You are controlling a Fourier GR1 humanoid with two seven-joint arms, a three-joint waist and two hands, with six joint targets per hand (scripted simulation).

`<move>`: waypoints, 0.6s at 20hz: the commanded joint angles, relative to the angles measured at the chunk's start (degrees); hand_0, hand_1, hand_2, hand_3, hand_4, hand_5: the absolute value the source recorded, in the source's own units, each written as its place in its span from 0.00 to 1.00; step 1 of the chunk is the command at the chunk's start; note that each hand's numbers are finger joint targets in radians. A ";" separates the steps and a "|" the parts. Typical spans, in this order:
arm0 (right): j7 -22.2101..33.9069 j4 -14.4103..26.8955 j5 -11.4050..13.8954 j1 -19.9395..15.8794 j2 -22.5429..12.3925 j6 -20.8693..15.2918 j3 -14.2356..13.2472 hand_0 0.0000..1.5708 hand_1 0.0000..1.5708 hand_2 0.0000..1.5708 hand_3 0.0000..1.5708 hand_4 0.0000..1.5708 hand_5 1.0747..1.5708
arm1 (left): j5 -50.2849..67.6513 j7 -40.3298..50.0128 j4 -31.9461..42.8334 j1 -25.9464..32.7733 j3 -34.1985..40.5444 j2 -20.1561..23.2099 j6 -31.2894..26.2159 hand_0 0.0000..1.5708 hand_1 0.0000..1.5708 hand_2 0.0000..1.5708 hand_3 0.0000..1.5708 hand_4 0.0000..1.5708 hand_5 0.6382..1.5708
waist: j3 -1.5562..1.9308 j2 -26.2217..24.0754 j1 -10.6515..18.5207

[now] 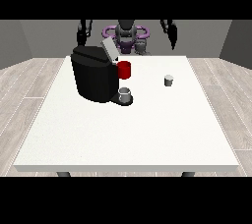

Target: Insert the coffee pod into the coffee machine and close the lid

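Both hands, at the view's left [83, 32] and right [170, 32], hang raised, fingers unreadable; the small grey coffee pod [169, 80] could tip when grabbed, far from the black coffee machine [94, 74].

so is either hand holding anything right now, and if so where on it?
Nothing is held. Both hands, one at the view's left and one at the view's right, hang raised behind the table, apart from the coffee pod and the coffee machine.

Light was even and fairly bright. The white table [123, 129] showed no glare. Only a faint shadow lay beside the black coffee machine [93, 73], which kept little surface detail.
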 commanded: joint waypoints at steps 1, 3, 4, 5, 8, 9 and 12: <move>1.97 -0.66 -0.10 -2.16 1.12 -0.65 0.58 0.00 0.00 0.00 0.00 0.00 1.00 | -0.92 0.20 0.27 -1.86 0.51 3.17 -2.25 0.00 0.00 0.00 0.00 0.00 1.00 | -1.71 -0.34 -0.84; -1.82 2.45 0.84 -0.95 1.36 -1.44 -0.19 0.00 0.00 0.00 0.00 0.00 1.00 | -0.53 1.06 -2.69 -2.56 1.34 8.88 -7.36 0.00 0.00 0.00 0.00 0.00 1.00 | -1.68 -0.68 0.48; -0.33 -0.09 -1.39 0.13 0.28 1.00 -0.49 0.00 0.00 0.00 0.00 0.00 1.00 | -0.71 -5.47 0.63 -0.56 2.92 10.51 -8.96 0.00 0.00 0.00 0.00 0.00 1.00 | -1.72 -1.06 -1.43; -2.05 0.50 0.99 -0.64 1.89 -0.52 1.56 0.00 0.00 0.00 0.00 0.00 1.00 | -1.82 -7.73 2.10 -2.87 2.50 10.89 -9.39 0.00 0.00 0.00 0.00 0.00 1.00 | -1.73 1.05 -2.44; -2.16 -1.09 5.60 -2.68 -0.88 -5.50 -1.18 0.00 0.00 0.00 0.00 0.00 1.00 | -4.20 -13.04 4.30 -3.94 4.14 16.82 -12.22 0.00 0.00 0.00 0.00 0.00 1.00 | -1.79 2.58 -4.44; -5.46 0.51 6.41 -1.86 -0.83 -5.66 -1.23 0.00 0.00 0.00 0.00 0.00 1.00 | -5.92 -12.39 4.23 -5.09 3.86 16.80 -10.92 0.00 0.00 0.00 0.00 0.00 1.00 | -1.73 3.57 -4.86; 0.33 -3.97 9.67 -4.50 1.31 -8.40 2.46 0.00 0.00 0.00 0.00 0.00 1.00 | -7.48 -12.01 10.73 -9.28 6.74 20.91 -11.82 0.00 0.00 0.00 0.00 0.00 1.00 | -1.77 5.15 -8.09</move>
